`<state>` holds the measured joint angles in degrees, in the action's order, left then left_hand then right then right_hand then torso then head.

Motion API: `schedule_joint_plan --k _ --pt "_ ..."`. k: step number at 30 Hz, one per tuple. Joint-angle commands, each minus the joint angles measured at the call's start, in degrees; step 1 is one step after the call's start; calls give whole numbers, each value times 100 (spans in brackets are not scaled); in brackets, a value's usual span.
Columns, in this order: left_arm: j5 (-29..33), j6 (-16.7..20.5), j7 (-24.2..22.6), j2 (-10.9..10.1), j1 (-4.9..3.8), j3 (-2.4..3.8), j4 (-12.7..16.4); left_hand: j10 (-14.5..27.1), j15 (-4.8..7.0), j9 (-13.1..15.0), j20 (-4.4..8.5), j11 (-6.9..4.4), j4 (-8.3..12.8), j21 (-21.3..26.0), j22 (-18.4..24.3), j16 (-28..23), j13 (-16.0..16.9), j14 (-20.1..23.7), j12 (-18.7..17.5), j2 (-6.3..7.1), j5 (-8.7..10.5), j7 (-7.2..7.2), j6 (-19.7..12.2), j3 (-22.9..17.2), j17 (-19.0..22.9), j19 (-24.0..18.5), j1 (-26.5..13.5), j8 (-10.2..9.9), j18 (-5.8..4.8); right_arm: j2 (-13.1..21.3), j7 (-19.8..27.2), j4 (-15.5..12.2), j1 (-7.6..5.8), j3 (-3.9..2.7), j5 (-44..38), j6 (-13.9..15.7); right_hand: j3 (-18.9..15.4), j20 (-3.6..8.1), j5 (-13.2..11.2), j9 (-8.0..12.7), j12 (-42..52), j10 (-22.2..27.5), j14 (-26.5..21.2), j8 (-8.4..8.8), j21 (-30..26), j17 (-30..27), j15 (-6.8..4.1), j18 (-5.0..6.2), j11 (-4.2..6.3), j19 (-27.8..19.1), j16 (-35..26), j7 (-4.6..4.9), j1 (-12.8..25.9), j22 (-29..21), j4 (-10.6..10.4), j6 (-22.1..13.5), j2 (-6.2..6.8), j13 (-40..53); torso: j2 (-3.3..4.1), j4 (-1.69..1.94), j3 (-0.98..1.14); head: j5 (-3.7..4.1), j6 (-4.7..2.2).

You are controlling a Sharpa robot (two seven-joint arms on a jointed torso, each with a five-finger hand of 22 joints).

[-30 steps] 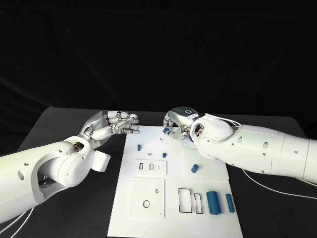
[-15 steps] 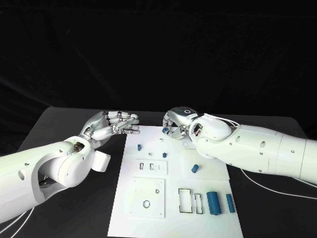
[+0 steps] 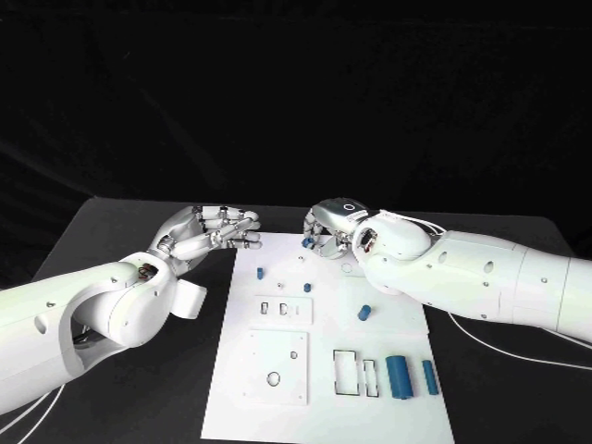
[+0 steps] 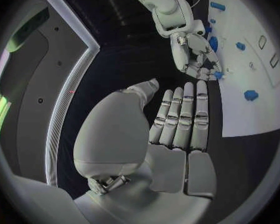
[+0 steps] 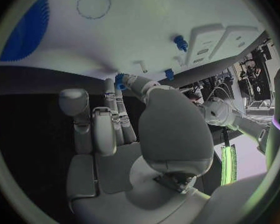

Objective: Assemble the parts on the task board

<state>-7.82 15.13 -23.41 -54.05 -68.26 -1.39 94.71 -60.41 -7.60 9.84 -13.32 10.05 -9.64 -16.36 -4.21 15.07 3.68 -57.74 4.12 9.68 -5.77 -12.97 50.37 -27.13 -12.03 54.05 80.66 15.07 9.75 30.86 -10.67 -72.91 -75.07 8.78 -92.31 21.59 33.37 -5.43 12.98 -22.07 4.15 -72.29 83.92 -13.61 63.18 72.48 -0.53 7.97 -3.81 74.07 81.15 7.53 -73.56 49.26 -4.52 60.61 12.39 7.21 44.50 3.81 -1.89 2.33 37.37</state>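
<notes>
The white task board (image 3: 329, 416) lies lengthwise in the middle of the table. My right hand (image 3: 334, 227) hovers over its far edge and pinches a small blue part (image 3: 307, 242) at its fingertips. That part also shows in the right wrist view (image 5: 119, 80) and the left wrist view (image 4: 217, 75). My left hand (image 3: 212, 231) hangs just left of the board's far corner, fingers stretched out side by side (image 4: 184, 114), holding nothing. Small blue pegs (image 3: 260, 274) (image 3: 307, 289) (image 3: 364, 313) stand on the board. Two blue cylinders (image 3: 399, 376) (image 3: 429, 378) lie near its right edge.
Raised white blocks with slots (image 3: 281, 310) and a square plate with a hole (image 3: 274, 368) sit on the board's left half. Outlined rectangles (image 3: 347, 373) are beside the cylinders. A ridged blue part (image 5: 25, 32) lies on the board (image 5: 115, 35) near my right hand.
My right hand and forearm have barely moved, with the blue part still pinched. The left hand has stayed in place.
</notes>
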Motion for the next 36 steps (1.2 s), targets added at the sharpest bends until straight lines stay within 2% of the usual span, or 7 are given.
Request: schedule_joint_plan --k 1,5,9,14,23,28,36 --pt "5 -112 -22 8 -7 6 9 5 2 -6 -19 22 3 34 6 -20 9 27 -21 1 34 -59 -44 -19 -6 -37 5 -32 72 -5 15 2 6 3 -17 -174 -7 27 28 -6 -32 -21 300 5 28 -3 -12 -64 -7 11 18 11 38 -2 -28 -27 22 7 2 2 1 -2 1" --pt "5 -114 -18 5 -7 6 6 7 -1 -5 -22 25 11 39 8 -29 10 32 -27 3 36 -62 -49 -25 -12 -41 3 -36 72 -3 16 19 6 3 3 -109 -20 20 29 -15 -40 -2 296 33 37 -10 -4 -65 -18 5 20 29 70 15 -55 -81 72 4 5 1 5 -2 -2" --pt "5 -118 -15 3 -7 6 5 7 -1 -5 -22 25 11 39 8 -29 10 32 -27 3 36 -62 -49 -25 -12 -41 3 -36 72 -3 25 41 5 3 46 18 -83 -76 38 54 -68 442 265 335 -74 -85 124 -46 -180 -111 3 215 157 -124 -163 -522 289 -101 4 -2 2 -4 -6" --pt "5 -123 -13 1 -7 6 4 7 -1 -5 -22 25 11 39 8 -29 10 32 -27 3 36 -62 -49 -25 -12 -41 3 -36 72 7 39 31 5 3 78 98 -553 -143 39 168 -45 778 222 645 -189 -211 163 0 -208 -210 -33 218 66 -241 -224 -942 319 -183 10 0 5 -6 -6" --pt "5 -134 -10 -6 -7 6 -15 10 -4 -5 -25 27 15 43 10 -36 10 36 -31 4 38 -64 -53 -29 -17 -43 -2 -39 72 358 10 -306 5 3 104 252 -760 -136 49 169 13 681 229 641 -136 -205 153 -13 -197 -166 -9 207 -67 -139 -274 -858 233 -165 3 4 8 4 -1" --pt "5 -142 -11 -20 -7 5 -32 10 -4 -5 -25 27 15 43 10 -36 10 36 -31 4 38 -64 -53 -29 -17 -43 -2 -39 72 953 -53 -829 -30 -27 344 317 -698 -112 54 148 134 311 260 565 6 -101 122 -45 -156 -69 69 210 -166 73 -326 -632 225 -107 -3 -45 13 35 -13" --pt "8 -170 -13 -9 -6 5 -67 10 -4 -5 -25 27 15 43 10 -36 10 36 -31 4 38 -64 -53 -29 -17 -43 -2 -39 72 1813 -333 -1362 -163 -59 1240 -83 -1082 47 37 153 742 -751 297 570 209 72 -67 -92 84 42 191 58 -240 396 -460 -712 412 443 -22 -98 35 99 -32"
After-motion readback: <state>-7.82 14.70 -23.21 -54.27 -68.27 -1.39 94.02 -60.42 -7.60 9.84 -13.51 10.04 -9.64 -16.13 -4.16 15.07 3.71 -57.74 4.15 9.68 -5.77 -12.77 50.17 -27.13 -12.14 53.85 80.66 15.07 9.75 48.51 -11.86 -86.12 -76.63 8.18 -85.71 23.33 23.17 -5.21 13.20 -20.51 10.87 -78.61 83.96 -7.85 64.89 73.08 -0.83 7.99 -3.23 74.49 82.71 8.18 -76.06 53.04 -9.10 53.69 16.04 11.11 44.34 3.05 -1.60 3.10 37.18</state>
